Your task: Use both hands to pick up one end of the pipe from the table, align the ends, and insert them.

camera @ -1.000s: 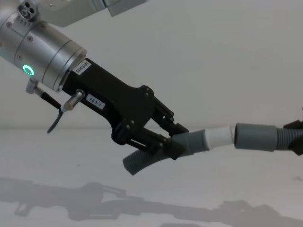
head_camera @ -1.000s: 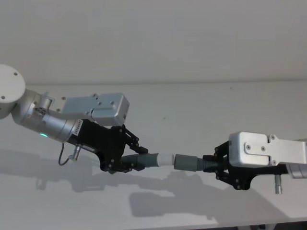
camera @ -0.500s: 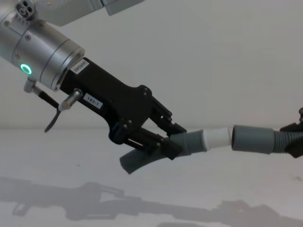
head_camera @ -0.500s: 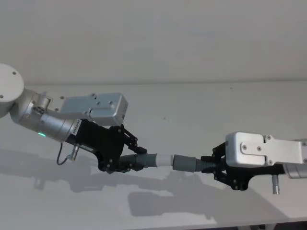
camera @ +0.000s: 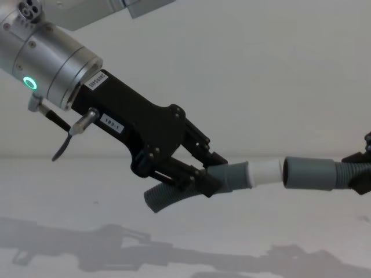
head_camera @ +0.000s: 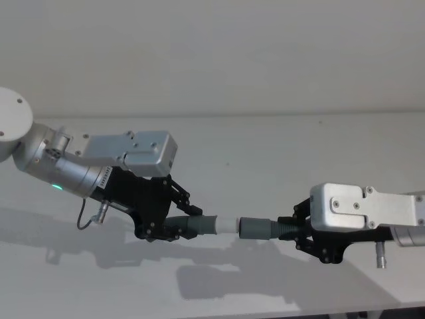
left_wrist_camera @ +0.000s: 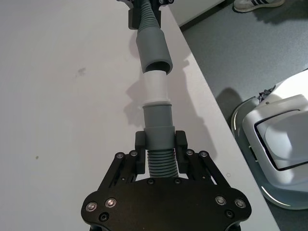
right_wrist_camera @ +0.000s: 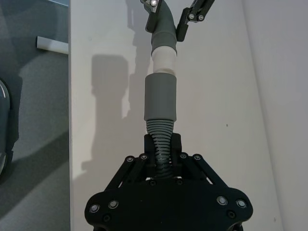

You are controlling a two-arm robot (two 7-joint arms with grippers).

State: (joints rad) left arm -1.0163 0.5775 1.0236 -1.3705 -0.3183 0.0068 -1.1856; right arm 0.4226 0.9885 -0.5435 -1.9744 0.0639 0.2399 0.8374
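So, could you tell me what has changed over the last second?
The right gripper has held the cuffed piece almost still, and its mouth still meets the white tip. The left gripper has shifted slightly sideways with the curved piece. Both grippers stay shut on their pieces; the tip is not yet inserted.

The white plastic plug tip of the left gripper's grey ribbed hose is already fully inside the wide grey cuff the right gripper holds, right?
Not inside. In the left wrist view the white plastic plug tip lies bare, its end just at the mouth of the wide grey cuff. The left gripper and right gripper do hold them.
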